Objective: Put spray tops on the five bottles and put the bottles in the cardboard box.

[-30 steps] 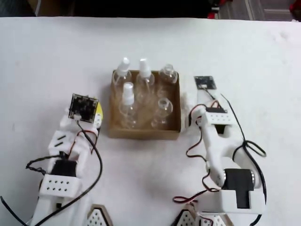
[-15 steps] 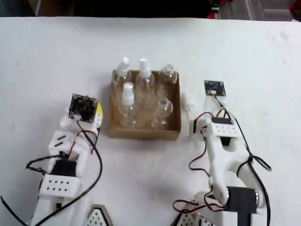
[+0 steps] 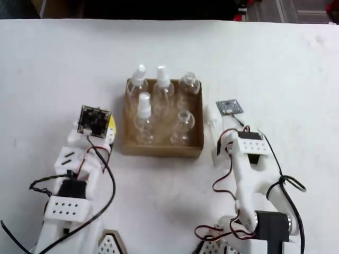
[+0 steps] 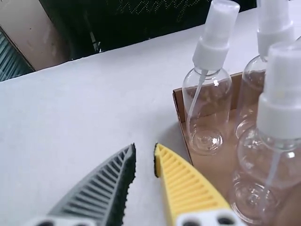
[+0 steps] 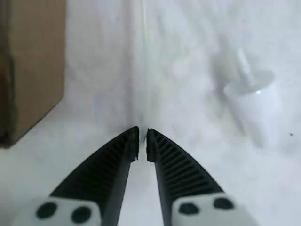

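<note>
The cardboard box sits mid-table with five clear bottles standing inside. Three carry white spray tops; two on the box's right side, the far bottle and the near bottle, stand uncapped. A loose spray top lies on the table just right of the box, seen on its side as the spray top. My right gripper hovers shut and empty low over the table between the box and that top. My left gripper, grey and yellow, rests slightly open and empty left of the box, facing a capped bottle.
The white table stretches wide around the box. The left arm and the right arm stand at the near edge with loose red and black wires. A dark gap runs along the table's far edge.
The right arm has drawn back toward the near edge and its wrist has swung toward the box. The left arm, box and bottles have not moved.
</note>
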`<action>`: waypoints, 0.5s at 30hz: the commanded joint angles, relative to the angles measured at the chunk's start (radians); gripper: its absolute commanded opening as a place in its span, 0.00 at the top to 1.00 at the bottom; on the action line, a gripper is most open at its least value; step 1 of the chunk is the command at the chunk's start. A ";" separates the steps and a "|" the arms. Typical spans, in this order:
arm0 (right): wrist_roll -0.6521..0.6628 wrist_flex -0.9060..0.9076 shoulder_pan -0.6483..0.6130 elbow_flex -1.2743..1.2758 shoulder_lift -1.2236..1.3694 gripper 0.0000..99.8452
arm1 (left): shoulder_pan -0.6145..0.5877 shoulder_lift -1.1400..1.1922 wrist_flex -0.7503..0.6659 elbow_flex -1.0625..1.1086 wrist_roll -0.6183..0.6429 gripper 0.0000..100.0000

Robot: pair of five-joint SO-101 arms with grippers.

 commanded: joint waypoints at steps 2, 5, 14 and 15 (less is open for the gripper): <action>0.115 0.153 0.031 -0.086 -0.041 0.98 | 0.010 0.002 -0.028 -0.005 0.000 0.93; 0.166 0.240 0.035 -0.152 -0.041 0.97 | 0.010 0.002 -0.029 -0.008 0.000 0.93; 0.141 0.306 0.027 -0.448 -0.027 0.68 | 0.004 0.002 -0.029 -0.006 0.000 0.93; 0.140 0.298 0.021 -0.480 -0.019 0.66 | 0.005 0.002 -0.029 -0.006 0.000 0.93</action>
